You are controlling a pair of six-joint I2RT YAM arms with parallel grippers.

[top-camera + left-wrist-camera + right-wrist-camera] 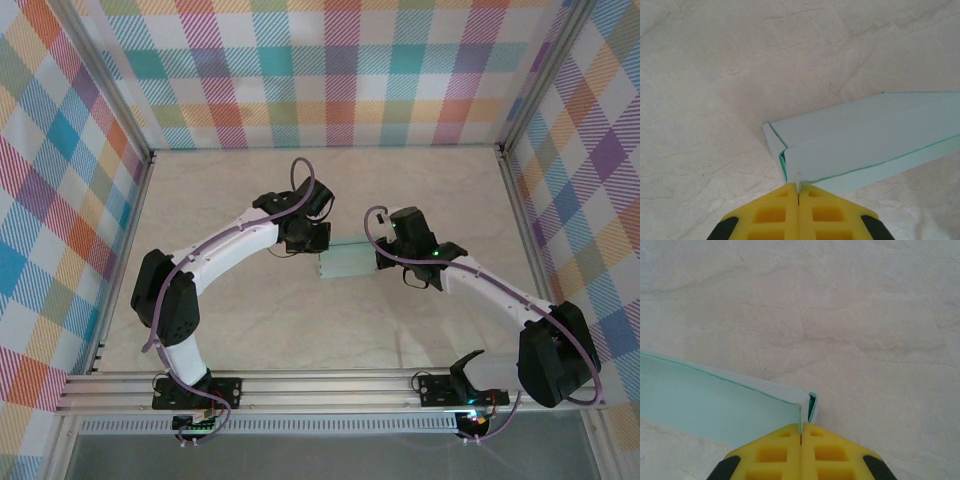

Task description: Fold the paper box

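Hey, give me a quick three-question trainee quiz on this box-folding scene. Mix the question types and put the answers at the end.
1. True or false: the left gripper and the right gripper are both shut.
2. Multiple choice: in the top view, the paper box lies A) between the two grippers, B) left of both, C) right of both.
3. Short answer: what does each gripper pinch?

Key: 1 true. 2 A. 3 one end of the paper box.

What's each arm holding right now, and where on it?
Both hold the paper box: left gripper pinches a corner at its left end, right gripper a corner at its right end.
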